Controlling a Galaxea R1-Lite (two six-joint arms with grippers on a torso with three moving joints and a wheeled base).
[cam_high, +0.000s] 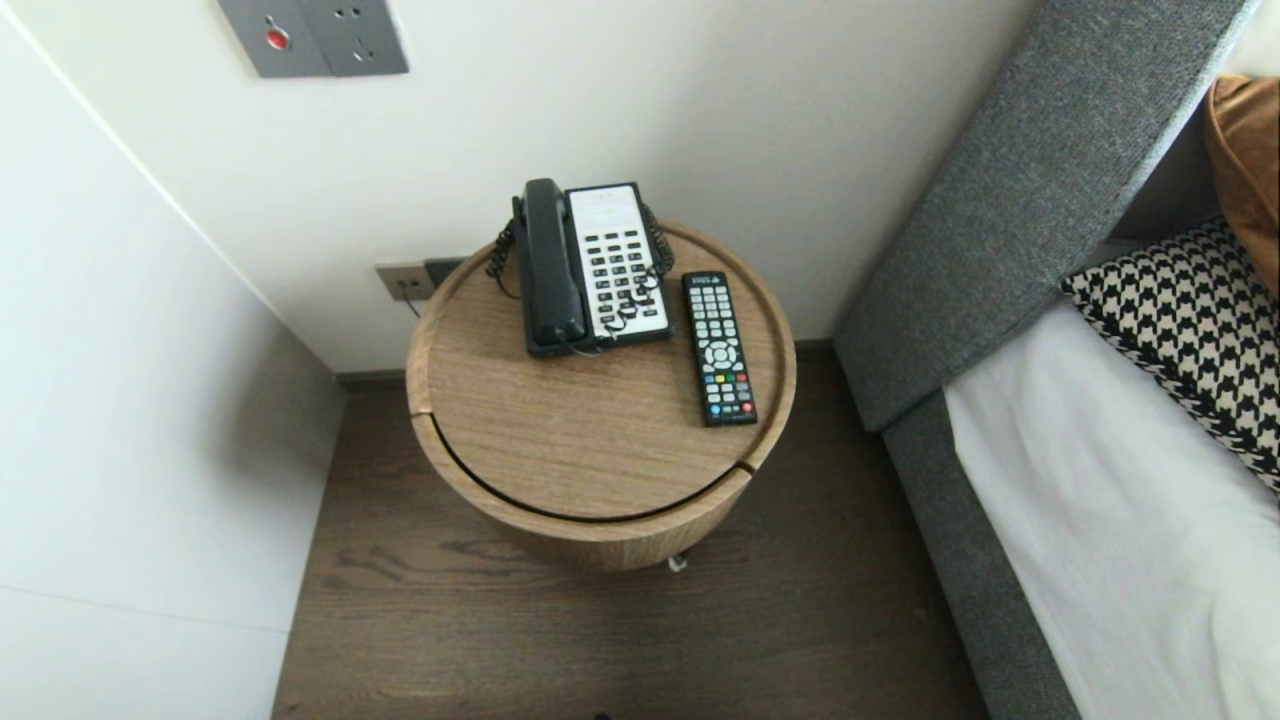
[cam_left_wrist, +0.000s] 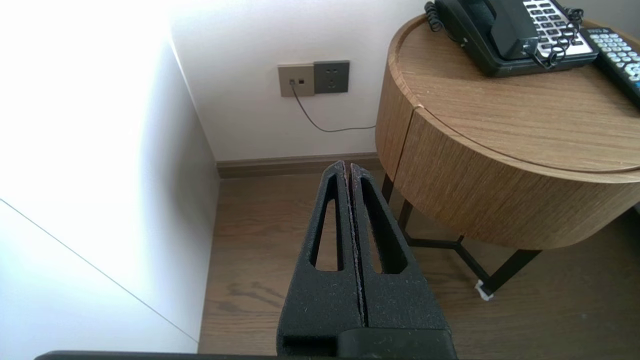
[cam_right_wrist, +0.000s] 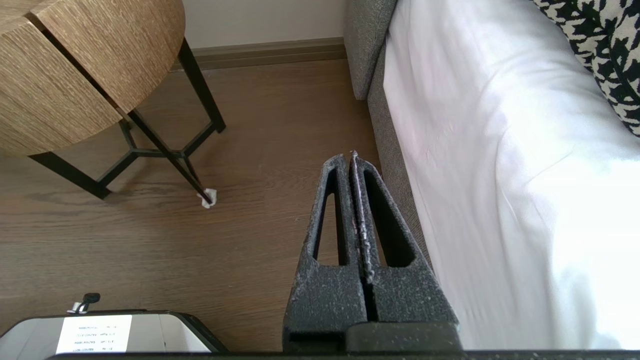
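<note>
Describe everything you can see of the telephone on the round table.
The telephone is a corded desk set, dark body with a white face. Its black handset rests in the cradle on the left; rows of dark keys fill the right. A black coiled cord loops behind it and drapes over the keys. It lies flat at the back of the round wooden table, near the wall, with the remote control just to its right, apparently not touching.

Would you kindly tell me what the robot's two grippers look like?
The left gripper and the right gripper look alike: two matt black, grainy, wedge-shaped fingers each, tapering to the tip, with a long slot cut through each. The right one's inner edges carry whitish specks. No cables or markings show.
</note>
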